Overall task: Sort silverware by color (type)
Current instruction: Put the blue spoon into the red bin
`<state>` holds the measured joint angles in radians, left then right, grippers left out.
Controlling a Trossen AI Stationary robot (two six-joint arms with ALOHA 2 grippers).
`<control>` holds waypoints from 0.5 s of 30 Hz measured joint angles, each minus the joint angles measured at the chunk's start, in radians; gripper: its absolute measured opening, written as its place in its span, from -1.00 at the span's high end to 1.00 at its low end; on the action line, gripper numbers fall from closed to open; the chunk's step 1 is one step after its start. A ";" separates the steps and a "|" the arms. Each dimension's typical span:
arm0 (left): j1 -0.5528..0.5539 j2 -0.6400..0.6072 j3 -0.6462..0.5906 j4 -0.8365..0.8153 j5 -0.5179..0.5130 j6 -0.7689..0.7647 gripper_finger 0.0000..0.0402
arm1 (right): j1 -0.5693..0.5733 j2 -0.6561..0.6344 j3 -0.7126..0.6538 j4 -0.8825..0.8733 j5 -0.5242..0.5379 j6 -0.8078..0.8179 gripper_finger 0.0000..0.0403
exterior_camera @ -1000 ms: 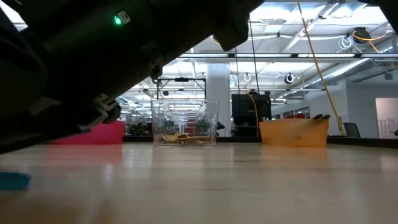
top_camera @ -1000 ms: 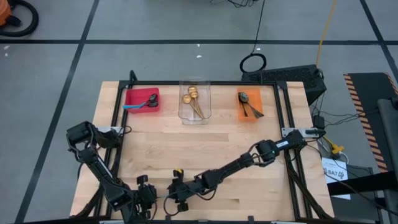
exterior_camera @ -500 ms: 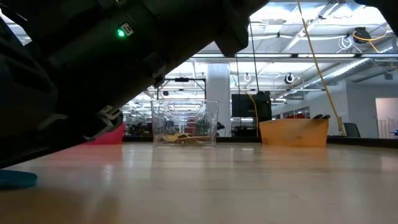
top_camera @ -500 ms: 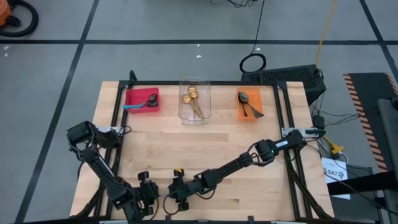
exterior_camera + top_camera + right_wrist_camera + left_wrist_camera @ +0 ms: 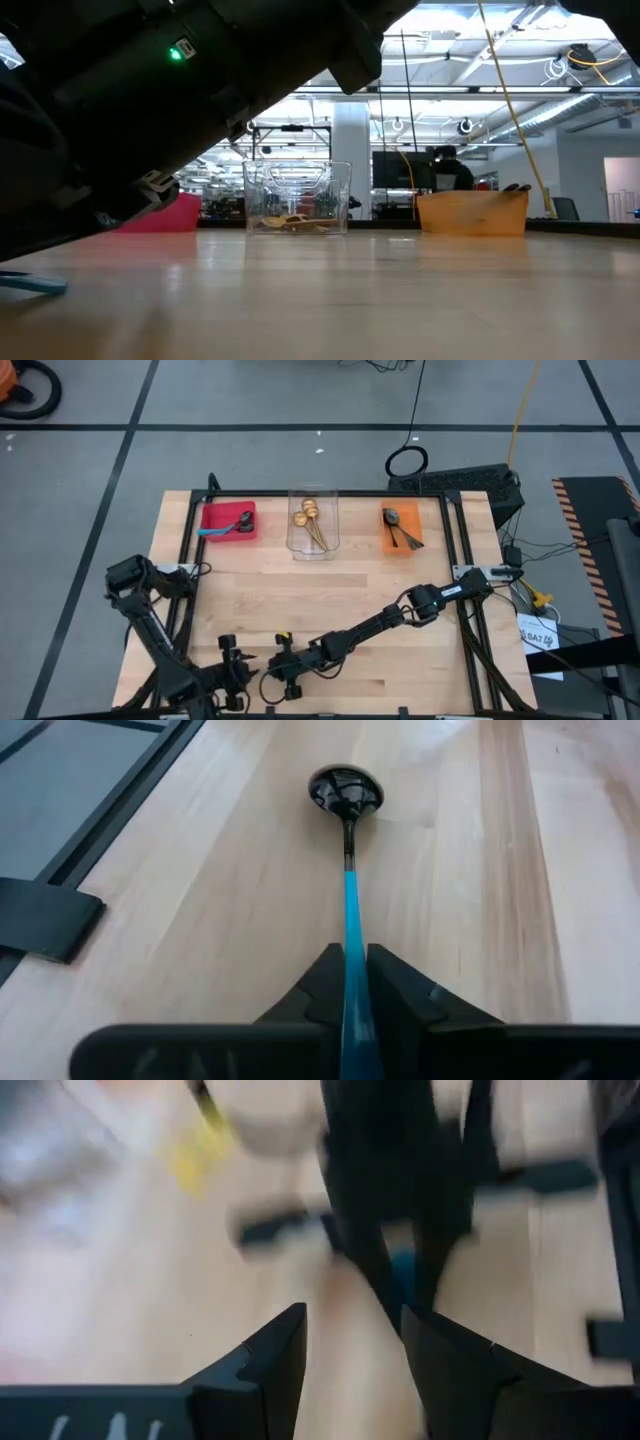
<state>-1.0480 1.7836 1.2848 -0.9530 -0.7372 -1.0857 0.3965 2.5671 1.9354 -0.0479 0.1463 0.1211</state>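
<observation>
Spoon [image 5: 346, 870] with a dark round bowl and light blue handle lies at the table's [image 5: 360, 585] near edge, its handle pinched by the right gripper [image 5: 347, 982]. Left gripper [image 5: 350, 1342], just beside, is spread. Three bins sit along the far edge: red [image 5: 229, 520], clear [image 5: 313, 522], orange [image 5: 401, 528].

Bare desk [image 5: 330, 585] lies open mid-surface; red bin [image 5: 229, 521], clear box [image 5: 313, 522] and orange bin [image 5: 401, 529] block the far edge.

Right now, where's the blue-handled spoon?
The blue-handled spoon lies near the table's front edge, its handle clamped in the right gripper; the left gripper sits just beside it.
</observation>
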 joint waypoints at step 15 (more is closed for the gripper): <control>-0.049 -0.001 0.344 -0.588 -0.442 0.142 0.14 | 0.000 -0.257 -0.010 -0.530 0.100 -0.171 0.88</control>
<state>-1.0967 1.7828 1.6283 -1.5412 -1.1791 -0.9438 0.3968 2.3105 1.9257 -0.5783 0.2466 -0.0502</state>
